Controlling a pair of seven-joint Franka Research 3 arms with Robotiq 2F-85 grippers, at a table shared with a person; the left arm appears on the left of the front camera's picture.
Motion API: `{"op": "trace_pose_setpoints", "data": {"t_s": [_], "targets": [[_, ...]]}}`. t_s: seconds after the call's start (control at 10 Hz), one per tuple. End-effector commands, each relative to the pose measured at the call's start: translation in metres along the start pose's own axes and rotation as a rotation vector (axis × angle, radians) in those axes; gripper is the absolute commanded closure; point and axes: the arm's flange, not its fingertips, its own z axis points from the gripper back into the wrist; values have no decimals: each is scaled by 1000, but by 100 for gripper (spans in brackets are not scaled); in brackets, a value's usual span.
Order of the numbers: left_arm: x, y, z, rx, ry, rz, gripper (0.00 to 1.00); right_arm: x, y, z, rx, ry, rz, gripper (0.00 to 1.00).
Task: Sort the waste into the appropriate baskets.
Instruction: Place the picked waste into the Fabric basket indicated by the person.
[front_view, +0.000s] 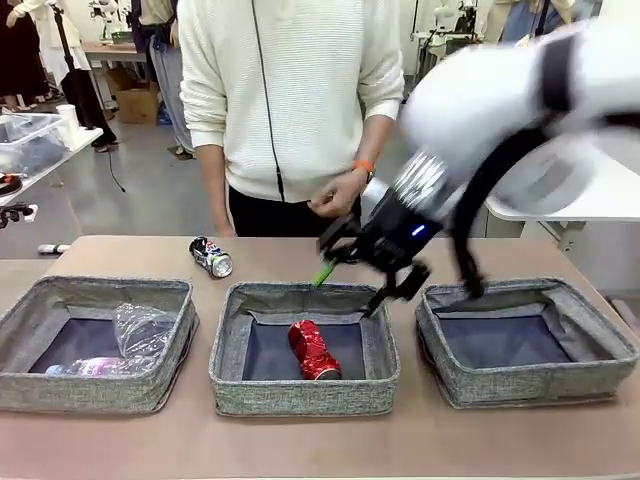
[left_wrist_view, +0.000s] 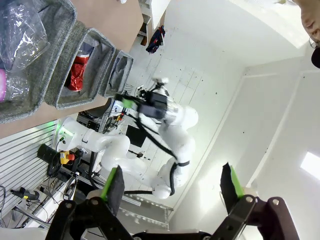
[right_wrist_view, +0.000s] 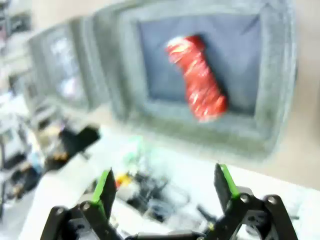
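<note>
The waste is mostly binned. A red can (front_view: 314, 350) lies on its side in the middle basket (front_view: 300, 395), and crumpled clear plastic (front_view: 143, 328) lies over a bottle (front_view: 85, 367) in the left basket (front_view: 20, 385). A printed can (front_view: 211, 257) lies on its side on the bench (front_view: 300, 445), just beyond the gap between those two baskets, toward the person's side. Nothing shows in the right basket (front_view: 520, 385).

The printed can looks somewhat crushed, so it is probably thin, light metal. It should be stiff enough to pinch, but it is smooth and rounded and may roll or slip if touched off-centre. The soundest hold is likely from above, across the middle of the barrel, with the pads on opposite sides and the jaws set across the can's long axis. Any creases may give the pads some bite.

The right tool (front_view: 362, 282) hangs over the far rim of the middle basket, jaws wide apart and holding nothing. The left tool (left_wrist_view: 171, 185) is also wide open and empty, pointing about level, away from the bench. The person's hand (front_view: 340, 195) is above the far edge, well apart from the printed can.
</note>
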Motion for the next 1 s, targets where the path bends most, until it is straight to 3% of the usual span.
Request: {"op": "trace_pose_setpoints", "data": {"t_s": [0.0,0.2,0.4,0.5,0.6,0.8,0.9], "targets": [[-2,0,1,3,-2,-4,0,-19,-56,105,281,145,45,0],[-2,0,1,3,-2,-4,0,-30,-115,161,508,60,12,0],[-2,0,1,3,-2,-4,0,-43,-168,197,606,-78,-42,0],[-2,0,1,3,-2,-4,0,-53,-199,206,636,-202,-45,0],[-2,0,1,3,-2,-4,0,-68,-240,206,745,-347,-66,0],[-2,0,1,3,-2,-4,0,-79,-286,171,857,-629,-276,0],[-2,0,1,3,-2,-4,0,-67,-260,218,736,-326,-176,0]]}}
